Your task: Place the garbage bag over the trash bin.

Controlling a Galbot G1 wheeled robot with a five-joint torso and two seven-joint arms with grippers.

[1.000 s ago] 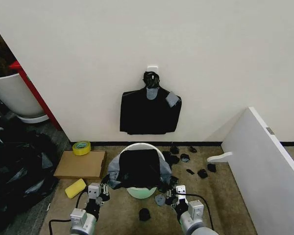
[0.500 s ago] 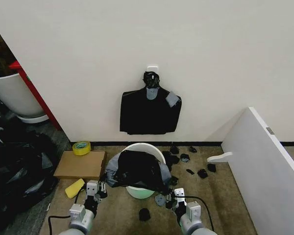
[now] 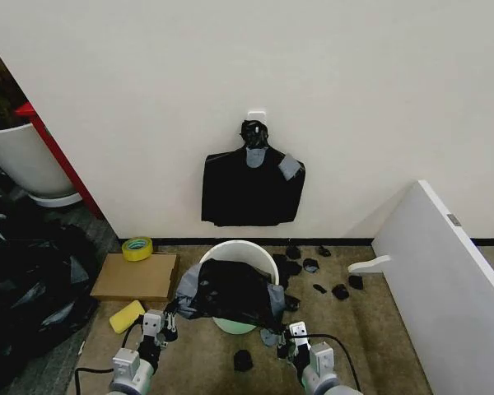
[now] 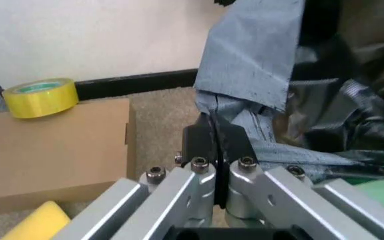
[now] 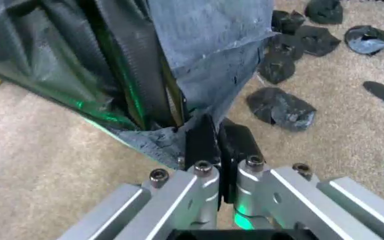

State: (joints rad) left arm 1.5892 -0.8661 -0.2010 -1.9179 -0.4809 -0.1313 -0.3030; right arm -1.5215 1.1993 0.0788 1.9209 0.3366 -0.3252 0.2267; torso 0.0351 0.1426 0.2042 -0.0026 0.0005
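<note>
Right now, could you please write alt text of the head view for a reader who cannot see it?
Both grippers, left and right, pinch the garbage bag by its edges, draped across the front of the trash bin. A bundle of black bags hangs on the wall behind.

**A makeshift test corner indoors**

A bare white wall (image 3: 354,90) and beige carpet (image 3: 370,329) are seen, with a dark baseboard between them. A bundle of black bags (image 3: 251,188) is hung from a wall hook. A cardboard box (image 3: 136,276), yellow tape (image 3: 137,248) and a leaning white board (image 3: 445,280) are left about. Black scraps (image 3: 313,267) are scattered on the floor, so a lab or storage corner is suggested, not a home.
</note>
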